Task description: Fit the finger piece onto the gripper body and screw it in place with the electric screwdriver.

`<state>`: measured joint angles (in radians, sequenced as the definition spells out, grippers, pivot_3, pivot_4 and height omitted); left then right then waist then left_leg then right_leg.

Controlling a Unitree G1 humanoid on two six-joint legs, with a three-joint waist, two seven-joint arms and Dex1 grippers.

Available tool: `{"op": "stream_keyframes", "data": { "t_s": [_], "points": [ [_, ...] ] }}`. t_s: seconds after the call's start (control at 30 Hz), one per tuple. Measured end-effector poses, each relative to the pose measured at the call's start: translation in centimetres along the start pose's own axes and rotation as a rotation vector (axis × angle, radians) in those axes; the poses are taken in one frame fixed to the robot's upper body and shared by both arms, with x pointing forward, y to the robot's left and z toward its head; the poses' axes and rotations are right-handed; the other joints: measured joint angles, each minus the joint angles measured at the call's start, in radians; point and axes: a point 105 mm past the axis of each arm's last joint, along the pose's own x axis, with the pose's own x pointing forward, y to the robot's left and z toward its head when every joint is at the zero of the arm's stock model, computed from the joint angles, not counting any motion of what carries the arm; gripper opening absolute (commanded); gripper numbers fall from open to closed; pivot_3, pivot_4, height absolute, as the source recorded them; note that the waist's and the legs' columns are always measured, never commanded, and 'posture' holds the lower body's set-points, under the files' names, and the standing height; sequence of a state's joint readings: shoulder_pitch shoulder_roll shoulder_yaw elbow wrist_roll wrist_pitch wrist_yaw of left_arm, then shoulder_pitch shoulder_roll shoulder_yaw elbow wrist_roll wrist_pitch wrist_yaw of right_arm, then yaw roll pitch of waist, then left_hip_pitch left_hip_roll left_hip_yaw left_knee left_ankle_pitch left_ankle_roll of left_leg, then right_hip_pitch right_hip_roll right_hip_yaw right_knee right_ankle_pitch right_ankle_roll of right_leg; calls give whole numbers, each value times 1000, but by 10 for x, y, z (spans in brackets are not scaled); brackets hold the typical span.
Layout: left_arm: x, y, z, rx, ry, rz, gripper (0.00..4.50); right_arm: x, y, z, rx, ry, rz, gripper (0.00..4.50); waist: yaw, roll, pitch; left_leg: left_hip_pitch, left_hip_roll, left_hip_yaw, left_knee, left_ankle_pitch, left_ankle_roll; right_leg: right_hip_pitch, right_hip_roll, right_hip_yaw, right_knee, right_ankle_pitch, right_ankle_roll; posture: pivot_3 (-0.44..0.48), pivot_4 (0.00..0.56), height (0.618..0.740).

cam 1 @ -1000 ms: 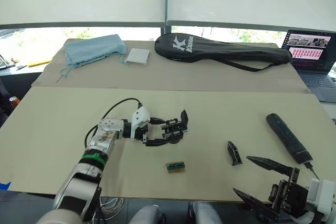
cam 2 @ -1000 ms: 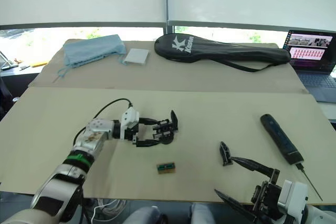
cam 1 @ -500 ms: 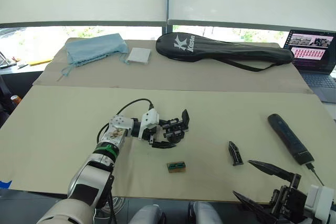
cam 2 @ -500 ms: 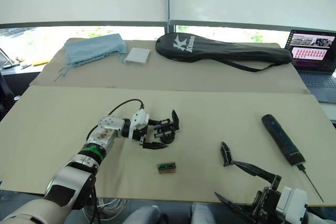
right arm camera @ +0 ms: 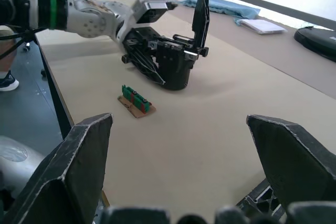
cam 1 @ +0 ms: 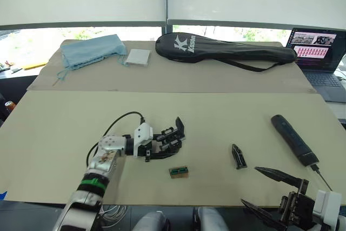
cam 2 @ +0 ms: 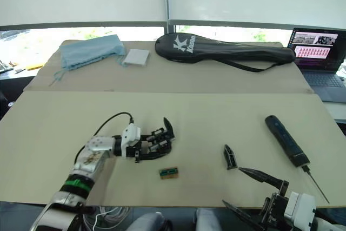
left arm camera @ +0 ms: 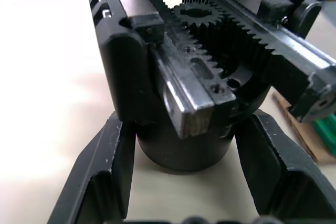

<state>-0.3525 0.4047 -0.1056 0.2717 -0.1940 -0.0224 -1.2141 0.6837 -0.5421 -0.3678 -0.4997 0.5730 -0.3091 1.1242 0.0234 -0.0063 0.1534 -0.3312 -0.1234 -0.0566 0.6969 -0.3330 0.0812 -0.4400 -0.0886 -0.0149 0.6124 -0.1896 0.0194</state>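
The gripper body (cam 1: pixel 172 138) is held on the near table (cam 1: pixel 54 128), left of centre, by the left gripper (cam 1: pixel 162 147), whose two fingers are closed around its round base, one on each side, as seen in the left wrist view. A pointed black finger (cam 1: pixel 179 124) is seen standing up from the body's top, and its toothed racks and gear (left arm camera: pixel 197 17) are shown close up by the left wrist camera.

The finger piece (cam 1: pixel 238 156) is seen lying loose on the table, well apart from the body and to its right. The screwdriver (cam 1: pixel 293 139) is laid further right still, near the table's right edge, its thin bit (cam 1: pixel 321 177) pointed toward the near edge.

A small green-and-brown block (cam 1: pixel 179 172) is seen just beside the body, on the near side.

The right gripper (cam 1: pixel 273 196) is held low at the near right edge, its fingers spread wide apart and empty.

On the far table (cam 1: pixel 216 82), a racket bag (cam 1: pixel 227 53), a blue cloth (cam 1: pixel 89 51) and a white pad (cam 1: pixel 137 57) are laid; a laptop (cam 1: pixel 319 52) is seen at the far right.
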Motion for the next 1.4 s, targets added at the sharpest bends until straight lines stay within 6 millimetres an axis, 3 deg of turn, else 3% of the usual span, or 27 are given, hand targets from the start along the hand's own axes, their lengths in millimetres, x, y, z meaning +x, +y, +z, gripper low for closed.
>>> {"op": "stream_keyframes", "data": {
  "t_s": [0.3,0.63,1.2,1.3,1.37,1.4],
  "points": [
    [9,7,4,-44,70,285,2274,4,1,-2,27,-7,1,4500,18,0,0,0,-1,0,0,-3,-5,0,0,0,-1,0,1,0,150,740],
    [36,-3,6,-75,44,315,2274,5,3,-1,33,-20,7,4500,18,0,0,1,-1,0,0,-3,-7,1,0,0,-1,0,1,0,150,740],
    [37,-10,4,-76,89,315,2274,13,-5,3,-3,-59,12,4500,16,3,-2,2,-1,0,0,-3,-6,2,0,0,0,0,1,0,150,740],
    [34,-10,2,-82,101,307,3762,13,-5,1,2,-52,15,4500,15,4,-3,3,-1,0,0,-3,-6,3,0,0,0,0,1,0,150,740],
    [34,-13,2,-101,99,290,4459,13,-5,0,4,-48,16,4500,14,4,-3,3,-1,0,0,-3,-6,3,0,0,0,0,1,0,150,740],
    [34,-14,2,-106,98,284,4459,13,-4,0,4,-48,16,4500,15,4,-3,3,-1,0,0,-3,-7,3,0,0,0,0,1,0,150,740]
  ]
}}
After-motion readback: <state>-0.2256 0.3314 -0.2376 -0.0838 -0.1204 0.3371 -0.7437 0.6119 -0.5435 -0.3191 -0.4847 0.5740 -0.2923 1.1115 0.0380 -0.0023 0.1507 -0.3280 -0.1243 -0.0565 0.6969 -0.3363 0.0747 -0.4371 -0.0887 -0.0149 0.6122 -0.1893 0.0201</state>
